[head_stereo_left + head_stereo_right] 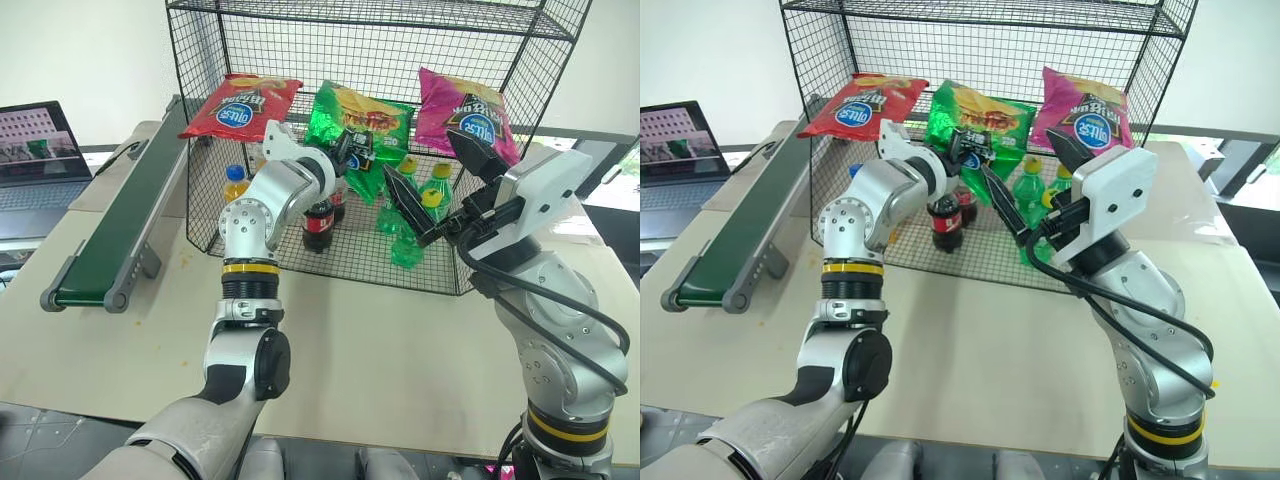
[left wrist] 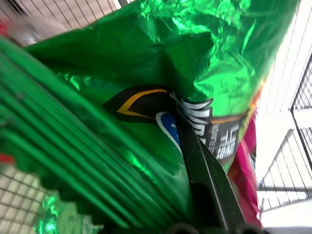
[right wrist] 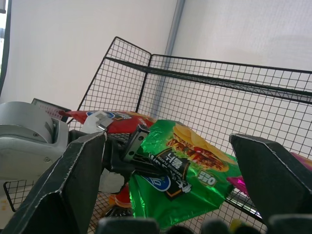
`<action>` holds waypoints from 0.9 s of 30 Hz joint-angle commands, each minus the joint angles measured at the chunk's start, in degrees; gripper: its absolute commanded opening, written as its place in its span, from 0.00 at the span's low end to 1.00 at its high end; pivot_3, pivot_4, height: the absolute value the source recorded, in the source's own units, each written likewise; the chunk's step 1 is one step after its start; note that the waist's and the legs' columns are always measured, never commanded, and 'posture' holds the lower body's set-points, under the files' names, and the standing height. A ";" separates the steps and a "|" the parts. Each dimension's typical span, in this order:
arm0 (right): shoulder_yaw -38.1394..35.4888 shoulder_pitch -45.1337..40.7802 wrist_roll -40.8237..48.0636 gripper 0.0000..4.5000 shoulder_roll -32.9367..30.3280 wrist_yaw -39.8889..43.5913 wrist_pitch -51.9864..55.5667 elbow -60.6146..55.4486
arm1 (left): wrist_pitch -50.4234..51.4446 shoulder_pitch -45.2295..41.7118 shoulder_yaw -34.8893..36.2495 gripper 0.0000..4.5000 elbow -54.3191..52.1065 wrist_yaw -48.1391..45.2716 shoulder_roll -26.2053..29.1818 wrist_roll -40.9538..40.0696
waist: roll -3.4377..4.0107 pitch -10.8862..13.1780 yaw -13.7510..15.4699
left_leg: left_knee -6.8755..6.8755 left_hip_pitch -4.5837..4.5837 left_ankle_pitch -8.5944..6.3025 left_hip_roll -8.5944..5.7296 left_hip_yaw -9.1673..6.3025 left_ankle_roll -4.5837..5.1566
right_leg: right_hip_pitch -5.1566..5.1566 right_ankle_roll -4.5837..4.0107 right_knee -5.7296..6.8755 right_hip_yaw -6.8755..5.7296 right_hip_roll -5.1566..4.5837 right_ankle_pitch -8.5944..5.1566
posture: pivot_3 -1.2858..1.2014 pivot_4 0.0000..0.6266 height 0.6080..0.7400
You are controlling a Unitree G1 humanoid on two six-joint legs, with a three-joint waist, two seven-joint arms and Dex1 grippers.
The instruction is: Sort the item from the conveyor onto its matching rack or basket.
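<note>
Inside rack (image 1: 250,40), left gripper (image 1: 352,150) (clamped on green bag (image 1: 375,120)) sits between red bag (image 1: 240,105) and magenta bag (image 1: 465,115).

Crinkled green chip bag (image 2: 146,97) pinched in jaws, magenta bag (image 2: 246,170) behind

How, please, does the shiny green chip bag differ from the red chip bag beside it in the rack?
The shiny green chip bag is pinched by the left gripper, hanging tilted; the red chip bag lies free and flatter. Both foil bags are at the black wire-mesh rack's middle shelf.
</note>
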 commanded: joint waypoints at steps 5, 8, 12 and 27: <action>-0.82 0.26 -0.37 1.00 -0.23 -0.57 -0.02 -2.44 | -0.23 -1.79 -0.20 0.01 -9.97 -7.20 -2.82 -4.67 | -0.01 0.22 0.04 | 0.02 -0.12 0.02 0.00 -0.04 -0.01 | -0.08 0.01 0.01 -0.01 0.00 0.00 | 0.52 0.24 1.00; -0.85 0.33 -0.37 1.00 -0.23 -0.61 -0.05 -2.43 | 1.10 -0.91 -0.59 0.01 -11.84 -7.88 -3.08 -6.01 | 0.00 0.44 0.18 | 0.03 -0.28 0.08 -0.03 -0.13 -0.02 | -0.16 0.02 0.01 -0.03 0.00 0.01 | 0.52 0.24 1.00; -1.01 0.11 -0.33 1.00 -0.34 -0.39 -0.26 -1.99 | 2.17 0.17 -0.72 0.01 -13.52 -7.03 -3.74 -7.73 | -0.02 0.47 0.28 | 0.05 -0.40 0.22 -0.10 -0.24 0.00 | -0.17 0.05 -0.01 -0.02 -0.01 0.03 | 0.52 0.24 1.00; -1.05 0.11 -0.28 1.00 -0.58 -0.27 -0.14 -2.42 | -0.56 1.34 -2.47 0.01 -13.72 -6.98 -3.47 -8.38 | 0.00 0.45 0.06 | 0.04 -0.15 0.25 -0.12 -0.27 0.06 | 0.06 0.05 0.03 -0.01 0.00 0.03 | 0.52 0.24 1.00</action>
